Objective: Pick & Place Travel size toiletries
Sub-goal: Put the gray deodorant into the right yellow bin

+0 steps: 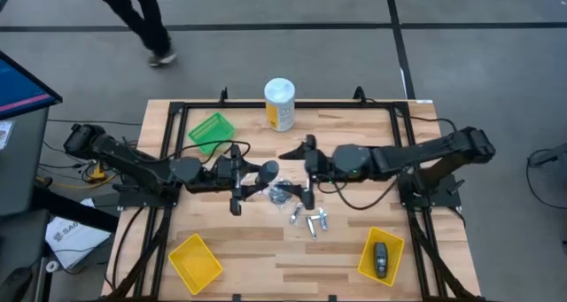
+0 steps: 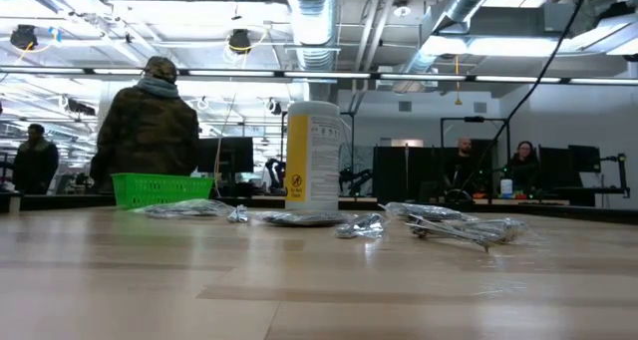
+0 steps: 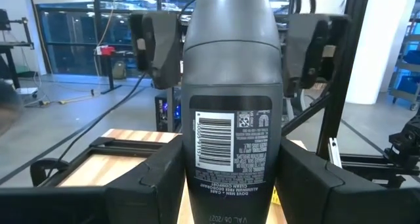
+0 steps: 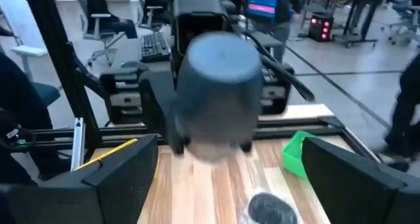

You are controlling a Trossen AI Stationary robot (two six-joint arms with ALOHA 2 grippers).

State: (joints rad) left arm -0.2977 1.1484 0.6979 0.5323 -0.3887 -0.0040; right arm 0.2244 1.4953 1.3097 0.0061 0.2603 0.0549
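Note:
My left gripper (image 1: 251, 174) is shut on a dark grey oval pod (image 1: 267, 170) with a barcode label (image 3: 230, 99), held above the table's middle. My right gripper (image 1: 307, 171) is open and faces the pod's free end (image 4: 216, 79) from the right. Its fingers (image 4: 125, 178) stand wide apart, and I cannot tell whether they reach past that end; they do not touch it. Dark discs in clear wrap (image 1: 283, 194) and several small silver tubes (image 1: 310, 220) lie on the table below. Another dark pod (image 1: 381, 258) lies in the right yellow bin (image 1: 368, 249). My left gripper pinches the pod's two narrow sides (image 3: 187, 178) between its two fingers, at the end nearer the wrist. The fingers come level from the table's left and lie along the pod. The pod is lifted clear of the table, its rounded free end pointing toward the right arm.
A tall white-and-yellow canister (image 1: 279, 104) stands at the far middle. A green bin (image 1: 211, 129) sits at the far left and a second yellow bin (image 1: 195, 262) at the near left. A person (image 1: 142, 19) walks beyond the far edge.

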